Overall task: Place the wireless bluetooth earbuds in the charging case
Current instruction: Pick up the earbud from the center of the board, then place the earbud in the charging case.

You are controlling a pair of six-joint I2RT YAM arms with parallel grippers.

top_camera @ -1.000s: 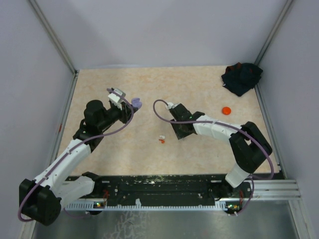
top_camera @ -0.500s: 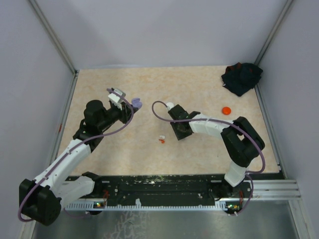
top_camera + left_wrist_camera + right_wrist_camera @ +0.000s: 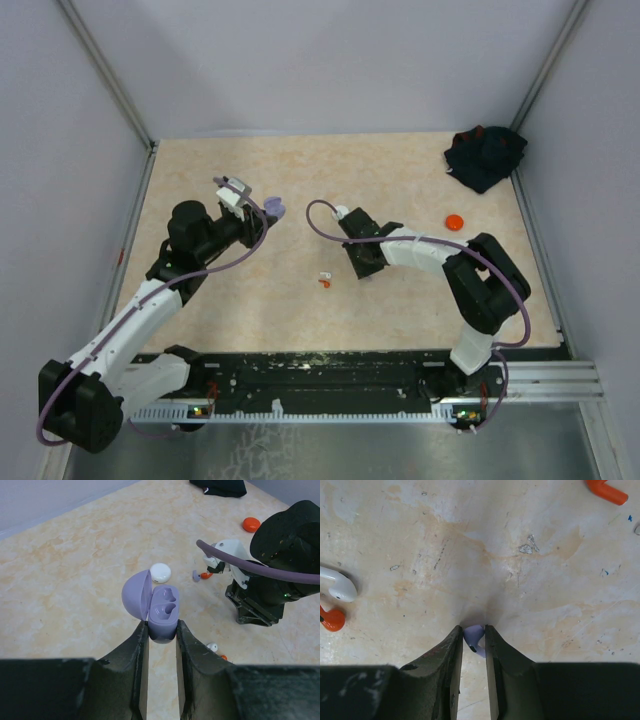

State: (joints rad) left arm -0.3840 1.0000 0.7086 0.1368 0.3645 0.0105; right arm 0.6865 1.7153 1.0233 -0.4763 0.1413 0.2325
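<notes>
My left gripper is shut on the base of a lavender charging case, which it holds above the table with the lid open and both wells bare. From above, the case shows at the left arm's tip. My right gripper points down at the table, its fingers pressed on either side of a small purple earbud that rests on the surface. A white earbud and a red one lie just to its left, also seen as a white earbud mid-table. The right gripper stands beside that pair.
A round white case lies beyond the lavender one. Another orange bit and a purple bit lie near the right arm. An orange disc sits at the right, and a black cloth fills the back right corner.
The right gripper's jaws have narrowed onto the purple earbud, and its arm has drawn in slightly. The left arm and the case have not moved.
</notes>
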